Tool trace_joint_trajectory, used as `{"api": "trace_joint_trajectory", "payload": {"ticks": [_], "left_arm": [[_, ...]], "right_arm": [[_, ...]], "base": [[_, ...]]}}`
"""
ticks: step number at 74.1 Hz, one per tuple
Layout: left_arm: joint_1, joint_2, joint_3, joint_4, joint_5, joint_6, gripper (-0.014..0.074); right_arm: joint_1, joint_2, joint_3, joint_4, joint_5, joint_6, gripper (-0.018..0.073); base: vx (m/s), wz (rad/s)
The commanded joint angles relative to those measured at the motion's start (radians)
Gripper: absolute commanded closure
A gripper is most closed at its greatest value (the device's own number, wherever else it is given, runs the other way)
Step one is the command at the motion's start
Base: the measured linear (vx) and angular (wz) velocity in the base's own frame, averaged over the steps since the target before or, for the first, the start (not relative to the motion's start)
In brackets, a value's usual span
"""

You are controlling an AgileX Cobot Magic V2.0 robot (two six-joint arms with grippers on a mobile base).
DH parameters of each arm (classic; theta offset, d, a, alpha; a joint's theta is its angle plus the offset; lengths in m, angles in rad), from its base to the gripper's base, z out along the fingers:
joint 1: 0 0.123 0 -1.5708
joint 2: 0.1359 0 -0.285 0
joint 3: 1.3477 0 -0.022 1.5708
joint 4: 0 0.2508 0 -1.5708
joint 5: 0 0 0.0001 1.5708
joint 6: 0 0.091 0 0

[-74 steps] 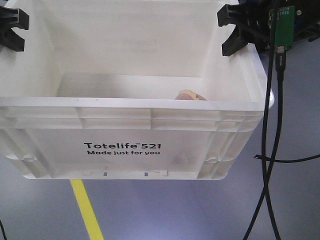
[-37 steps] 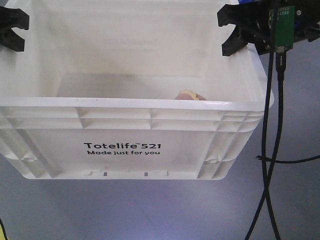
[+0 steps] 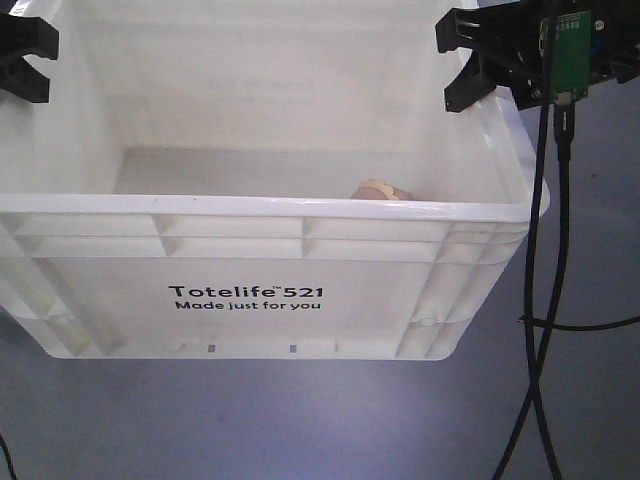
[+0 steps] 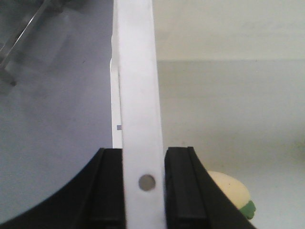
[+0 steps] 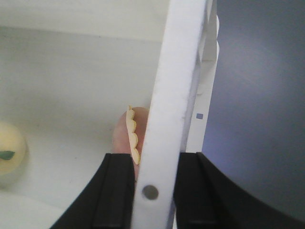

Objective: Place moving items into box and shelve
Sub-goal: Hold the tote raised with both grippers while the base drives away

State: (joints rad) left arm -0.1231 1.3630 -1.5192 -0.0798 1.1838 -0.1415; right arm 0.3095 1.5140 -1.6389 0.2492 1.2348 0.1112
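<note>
The box, a white crate with black "Totelife 521" print, hangs above the floor between both arms. My left gripper is shut on its left rim, one black finger on each side of the wall. My right gripper is shut on the right rim in the same way. Two moving items lie inside. The pinkish-brown toy with a cream top rests against the right wall. The pale cream-yellow toy lies near the left wall.
Grey-blue floor lies below the box. Black cables hang at the right from a green circuit board on the right arm. A blurred pale structure shows at the upper left of the left wrist view.
The yellow floor line under the box slid left and out of view, so the floor has shifted under me. Both grippers keep the same hold on the rims.
</note>
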Motion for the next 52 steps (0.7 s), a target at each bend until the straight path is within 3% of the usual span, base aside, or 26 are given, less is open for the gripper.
{"api": "trace_joint_trajectory", "payload": {"ticks": [1, 52], "left_arm": [[-0.029, -0.041, -0.041, -0.2, -0.132, -0.009, 0.0603], [-0.029, -0.041, -0.041, -0.202, -0.133, -0.009, 0.0603]], "right_arm": [[0.026, -0.048, -0.044, 0.245, -0.136, -0.02, 0.0566], [0.026, -0.048, -0.044, 0.245, -0.137, -0.021, 0.0566]], "base": [[0.36, -0.54], [0.38, -0.49]]}}
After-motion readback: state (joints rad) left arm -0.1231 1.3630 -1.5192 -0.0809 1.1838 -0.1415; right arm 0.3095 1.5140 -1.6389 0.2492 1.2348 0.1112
